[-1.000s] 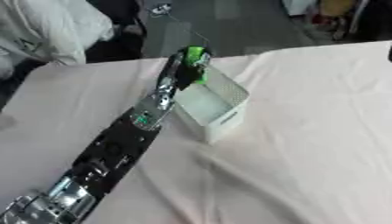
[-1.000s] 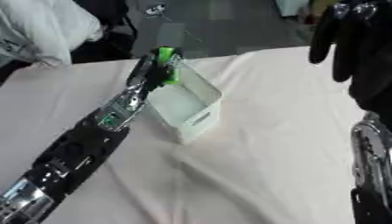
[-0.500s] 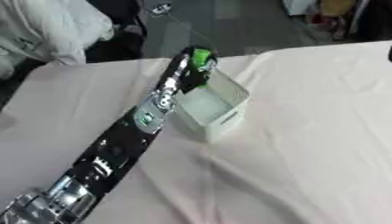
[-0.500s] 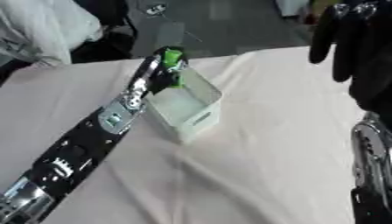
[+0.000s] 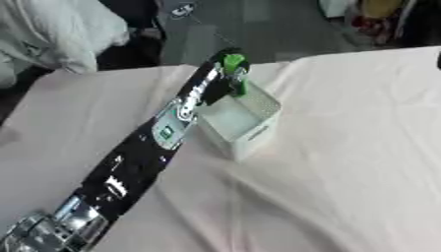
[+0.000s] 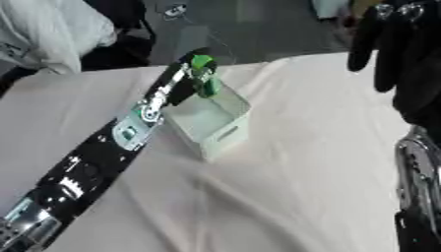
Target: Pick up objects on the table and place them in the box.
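A small white box (image 5: 238,121) with a handle slot stands on the pale tablecloth near the table's far edge. My left arm stretches from the lower left up to it. At its end my left hand (image 5: 222,74) is curled round a bright green object (image 5: 234,71), held over the box's far left rim. My right hand (image 6: 392,44) shows only in the right eye view, raised at the upper right edge with its dark fingers relaxed and nothing in them.
The cloth-covered table (image 5: 344,162) spreads wide to the right and front of the box, with soft wrinkles. A white garment (image 5: 51,29) lies past the far left edge, and dark floor lies beyond the table.
The view as a whole has not shifted, so the camera stayed still. My left hand with the green object has stayed over the box's far rim, perhaps slightly higher.
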Controlling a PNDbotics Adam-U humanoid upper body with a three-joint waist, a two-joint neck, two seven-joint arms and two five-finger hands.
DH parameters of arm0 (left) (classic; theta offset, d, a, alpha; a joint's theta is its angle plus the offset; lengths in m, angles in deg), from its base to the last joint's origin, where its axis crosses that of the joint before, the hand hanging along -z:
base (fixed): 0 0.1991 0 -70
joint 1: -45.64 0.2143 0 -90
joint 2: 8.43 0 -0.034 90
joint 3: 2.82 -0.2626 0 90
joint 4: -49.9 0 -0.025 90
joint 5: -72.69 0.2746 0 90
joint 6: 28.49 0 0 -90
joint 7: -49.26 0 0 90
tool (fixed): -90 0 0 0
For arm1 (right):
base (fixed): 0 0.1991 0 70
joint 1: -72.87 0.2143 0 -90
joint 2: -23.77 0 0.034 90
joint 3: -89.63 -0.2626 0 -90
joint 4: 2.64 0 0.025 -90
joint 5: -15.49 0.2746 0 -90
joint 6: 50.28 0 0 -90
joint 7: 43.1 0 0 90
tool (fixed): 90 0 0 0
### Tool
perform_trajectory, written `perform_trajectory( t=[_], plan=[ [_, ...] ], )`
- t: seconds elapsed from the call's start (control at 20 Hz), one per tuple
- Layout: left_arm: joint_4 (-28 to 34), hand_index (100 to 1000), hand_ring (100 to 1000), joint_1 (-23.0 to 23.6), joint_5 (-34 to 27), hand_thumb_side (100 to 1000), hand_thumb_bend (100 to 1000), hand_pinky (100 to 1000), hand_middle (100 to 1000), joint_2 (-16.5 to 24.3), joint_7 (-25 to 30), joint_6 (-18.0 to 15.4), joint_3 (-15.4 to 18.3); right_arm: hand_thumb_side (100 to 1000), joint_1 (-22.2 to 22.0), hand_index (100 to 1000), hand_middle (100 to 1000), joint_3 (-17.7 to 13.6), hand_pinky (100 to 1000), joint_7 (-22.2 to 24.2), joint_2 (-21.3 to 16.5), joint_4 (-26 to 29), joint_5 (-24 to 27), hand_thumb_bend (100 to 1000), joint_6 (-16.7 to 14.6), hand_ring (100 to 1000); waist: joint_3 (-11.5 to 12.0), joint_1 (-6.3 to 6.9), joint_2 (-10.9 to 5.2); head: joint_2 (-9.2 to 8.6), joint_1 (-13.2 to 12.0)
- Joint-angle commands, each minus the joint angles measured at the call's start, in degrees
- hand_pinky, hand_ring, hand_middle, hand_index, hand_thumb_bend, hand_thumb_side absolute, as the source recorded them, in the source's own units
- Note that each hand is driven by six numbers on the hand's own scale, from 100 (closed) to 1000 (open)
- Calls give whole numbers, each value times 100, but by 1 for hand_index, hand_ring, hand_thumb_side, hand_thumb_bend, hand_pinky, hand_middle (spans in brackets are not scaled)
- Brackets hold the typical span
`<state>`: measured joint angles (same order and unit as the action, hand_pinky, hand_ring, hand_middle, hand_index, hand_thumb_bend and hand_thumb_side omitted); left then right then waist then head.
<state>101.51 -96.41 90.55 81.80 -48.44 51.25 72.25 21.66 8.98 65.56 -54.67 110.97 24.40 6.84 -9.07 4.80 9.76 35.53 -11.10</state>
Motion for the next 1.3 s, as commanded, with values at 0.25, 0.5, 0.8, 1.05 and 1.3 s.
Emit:
perform_trajectory(
  t=[0.25,0.5,0.8,1.05,1.3],
  plan=[
    [98,1000,870,-161,121,1000,167,1000,1000,213,193,41,80,1000,58,367,195,-11,286,-12,-34,98,-17,100,-5,202,19,-22,-112,-23,-27],
    [94,1000,1000,-199,559,1000,537,1000,1000,240,912,87,89,1000,48,367,194,-16,286,-10,-43,98,-34,104,-6,202,32,-23,-117,5,-35],
    [405,1000,1000,-373,1904,1000,549,1000,1000,322,1519,247,309,1000,22,368,194,-19,286,-5,-60,98,-62,108,-11,202,63,-19,-136,89,-86],
    [780,1000,1000,-278,1761,1000,458,1000,1000,459,1560,149,427,1000,-2,368,194,-28,286,-19,-83,98,-60,103,-2,201,101,-3,-147,79,-62],
    [2649,1000,800,417,690,976,243,1000,1000,944,-375,-172,352,1000,-20,368,192,-69,286,-59,-152,98,-97,100,10,200,173,16,-122,41,80]
  ],
)
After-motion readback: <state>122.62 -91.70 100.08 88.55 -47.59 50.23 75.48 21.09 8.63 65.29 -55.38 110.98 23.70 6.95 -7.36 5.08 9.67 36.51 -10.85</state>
